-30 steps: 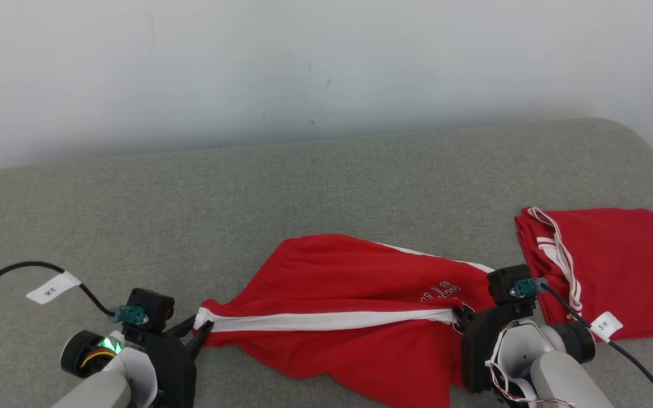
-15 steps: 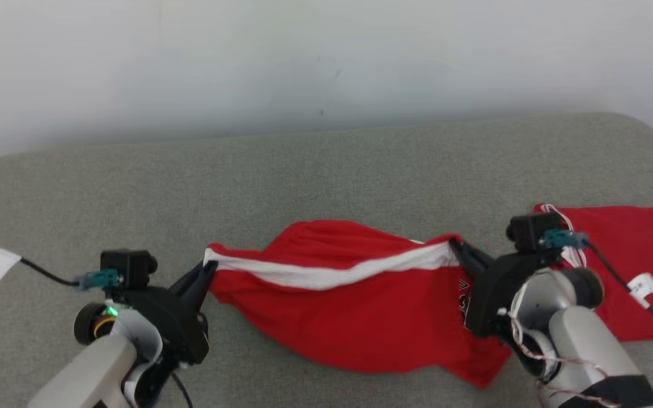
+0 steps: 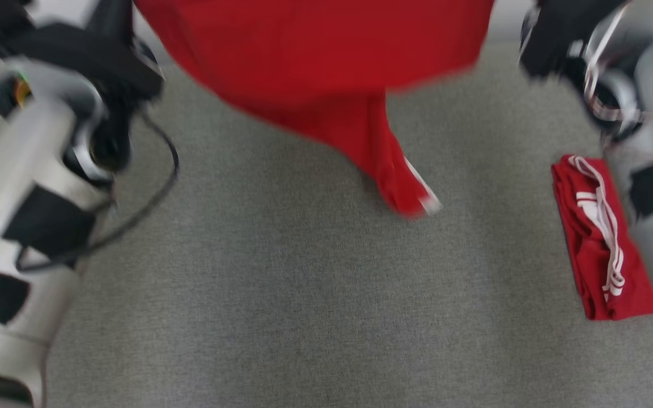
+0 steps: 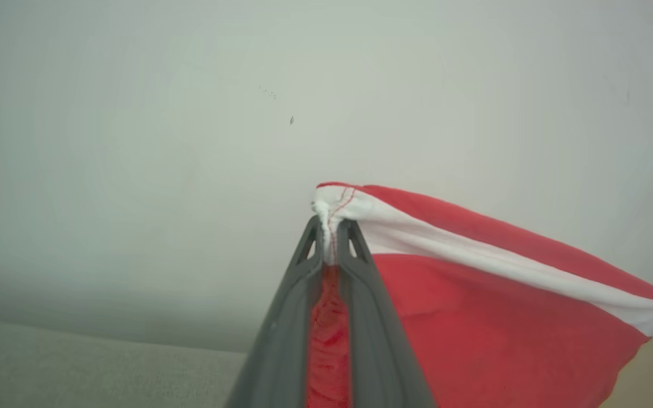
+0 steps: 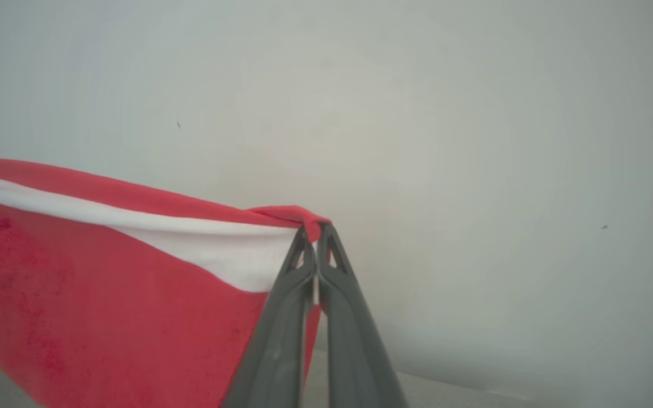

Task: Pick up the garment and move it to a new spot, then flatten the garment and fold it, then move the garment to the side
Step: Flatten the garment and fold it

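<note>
Fingers [image 4: 298, 294] of my left gripper [image 4: 331, 226] and right gripper [image 5: 316, 233] pinch the red garment [image 3: 315, 56], which has now risen off the grey pad [image 3: 247, 283], so I can relocate it.

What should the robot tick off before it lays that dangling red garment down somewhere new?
1. Grip of left jaws on the garment at its white-trimmed corner: ok.
2. Grip of right jaws on the opposite corner: ok.
3. The white band stretched between both grips, no deep sag: ok.
4. The hanging tip lifted off the grey surface: cannot tell, the head view is blurred.
5. Bare room on the grey surface below for laying it down: ok.
6. The folded red garment on the right lies apart from the hanging one: ok.
</note>
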Available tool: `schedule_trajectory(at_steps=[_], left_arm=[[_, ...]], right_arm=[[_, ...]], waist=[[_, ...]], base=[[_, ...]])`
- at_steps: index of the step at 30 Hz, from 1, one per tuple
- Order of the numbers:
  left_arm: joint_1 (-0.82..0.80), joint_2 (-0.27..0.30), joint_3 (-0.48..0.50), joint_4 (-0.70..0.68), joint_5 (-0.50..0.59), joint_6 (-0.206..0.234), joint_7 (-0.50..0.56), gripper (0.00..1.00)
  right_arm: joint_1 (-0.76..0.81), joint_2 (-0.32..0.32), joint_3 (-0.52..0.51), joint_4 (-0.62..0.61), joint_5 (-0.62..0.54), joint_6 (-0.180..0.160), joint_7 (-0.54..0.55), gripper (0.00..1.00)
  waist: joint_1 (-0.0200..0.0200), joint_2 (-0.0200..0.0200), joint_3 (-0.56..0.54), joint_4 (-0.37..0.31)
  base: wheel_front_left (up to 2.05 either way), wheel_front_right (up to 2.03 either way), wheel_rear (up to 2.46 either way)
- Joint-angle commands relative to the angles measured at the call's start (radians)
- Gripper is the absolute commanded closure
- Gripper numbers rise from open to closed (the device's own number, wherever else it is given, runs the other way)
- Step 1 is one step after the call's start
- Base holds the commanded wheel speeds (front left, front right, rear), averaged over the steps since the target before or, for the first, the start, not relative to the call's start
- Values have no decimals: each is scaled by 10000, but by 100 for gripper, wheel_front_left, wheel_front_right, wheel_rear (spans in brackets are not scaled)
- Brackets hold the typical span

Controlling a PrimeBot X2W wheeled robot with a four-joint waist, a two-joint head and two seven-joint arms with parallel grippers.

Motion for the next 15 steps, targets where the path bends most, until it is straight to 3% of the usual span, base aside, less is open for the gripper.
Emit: schedule_trajectory(at_steps=[1, 6, 7, 10, 12, 15], left_arm=[[-689, -76, 257, 63, 8, -79, -392, 100], [-2022, -386, 1228, -195, 567, -376, -1106, 100], [-2022, -386, 1228, -195, 567, -376, -1106, 100], [-1967, -728, 2540, -987, 1555, -639, -1127, 100], [-1390, -1212, 2873, -1336, 2134, -920, -1109, 100], [-563, -1501, 2731, -1496, 2922, -1212, -1115, 100]], right_arm=[[-847, 71, -120, 330, -340, -20, -637, 100], [-2662, 265, -752, 1211, -1765, -21, -2974, 100], [-2662, 265, -752, 1211, -1765, -21, -2974, 100], [-3127, 351, -1174, 1475, -2736, -21, -4312, 100], [-3027, 341, -1102, 1648, -3215, -21, -4659, 100], [-2363, 220, -618, 2092, -3298, -22, -4472, 100]], waist=[[-3, -1, 996, -320], [-3, -1, 1429, -363], [-3, -1, 1429, -363], [-3, -1, 1452, -323], [-3, -1, 1449, -266], [-3, -1, 1385, -148]], base=[[0, 0, 0], [0, 0, 0], [0, 0, 0], [0, 0, 0], [0, 0, 0], [0, 0, 0]])
